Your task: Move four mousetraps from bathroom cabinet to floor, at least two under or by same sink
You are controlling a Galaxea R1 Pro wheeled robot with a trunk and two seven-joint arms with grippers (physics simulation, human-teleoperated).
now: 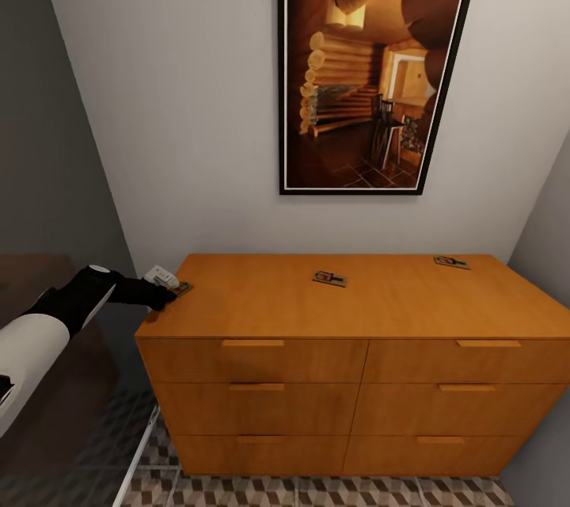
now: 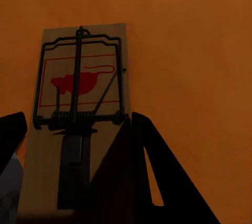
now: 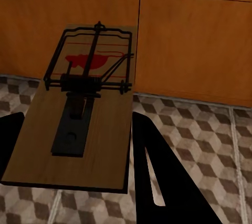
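A low orange-brown wooden cabinet [image 1: 356, 309] with a smooth flat top and six plain drawer fronts is seen against a pale wall, under a tall dark-framed picture of a log interior [image 1: 372, 63]. On its top, three small flat mousetraps of tan wood with dark wire parts are lying: one at the left edge, one near the middle [image 1: 328, 278], and one at the right rear [image 1: 450, 261]; these are well apart from each other.

The black left hand [image 1: 162, 295] is reached over the left edge of the cabinet top, at the left mousetrap. In the left wrist view this mousetrap [image 2: 79, 114] is shown as a rectangular board with a red mouse print and a black spring bar, lying between the two dark fingers [image 2: 157, 177]; whether it is pinched cannot be told.

In the right wrist view a fourth mousetrap [image 3: 84, 114] of the same shape is held between the fingers of the right hand [image 3: 73, 182], which are pressed on its sides. Behind it, the cabinet's drawer fronts and the bathroom floor [image 3: 199, 145] are seen, with square tiles in a brown, beige and white cube pattern.
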